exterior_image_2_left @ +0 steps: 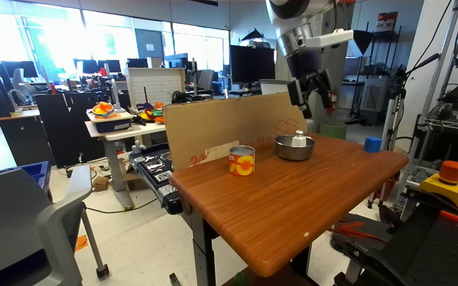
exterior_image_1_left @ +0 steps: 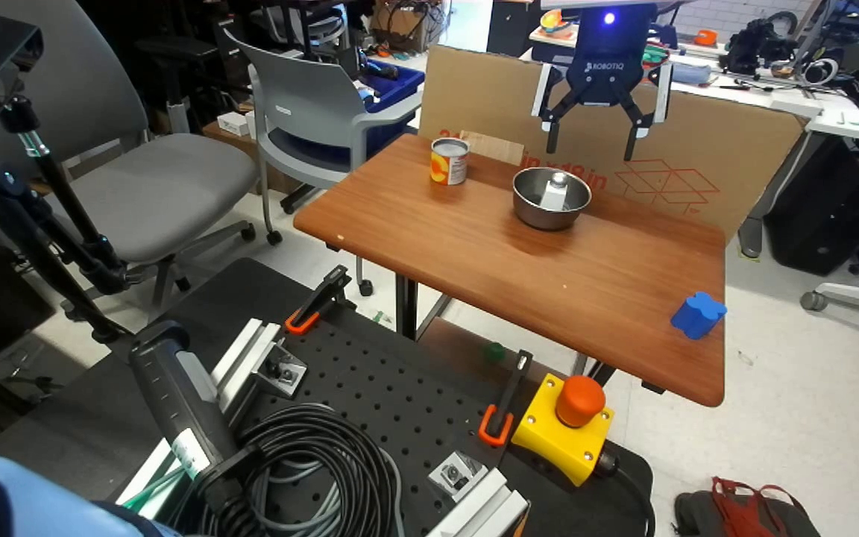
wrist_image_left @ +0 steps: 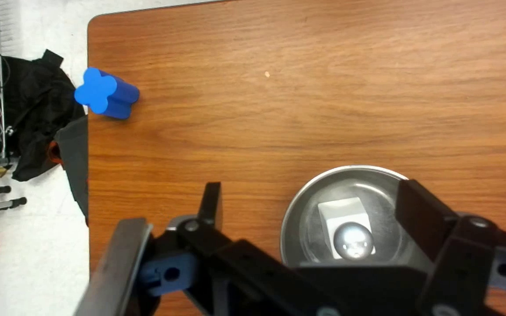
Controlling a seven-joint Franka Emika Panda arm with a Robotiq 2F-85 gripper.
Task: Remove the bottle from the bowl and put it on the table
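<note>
Above the wooden table (exterior_image_1_left: 504, 257), my empty gripper (exterior_image_1_left: 590, 153) hangs wide; the bottle (wrist_image_left: 345, 219) in the bowl (wrist_image_left: 301, 213), wrist-view four o'clock, should be centred before descent.

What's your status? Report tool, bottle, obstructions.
Tool open, holding nothing. Bottle inside bowl. Only surrounding bowl wall looks in the way; nothing else seen.

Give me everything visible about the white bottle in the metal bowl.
The bottle has a plain white, box-like body topped by a rounded, shiny, metal-looking cap. It stands roughly upright inside the bowl, away from the open gripper above. How its base meets the bowl is not clear; nothing else appears to touch it.
</note>
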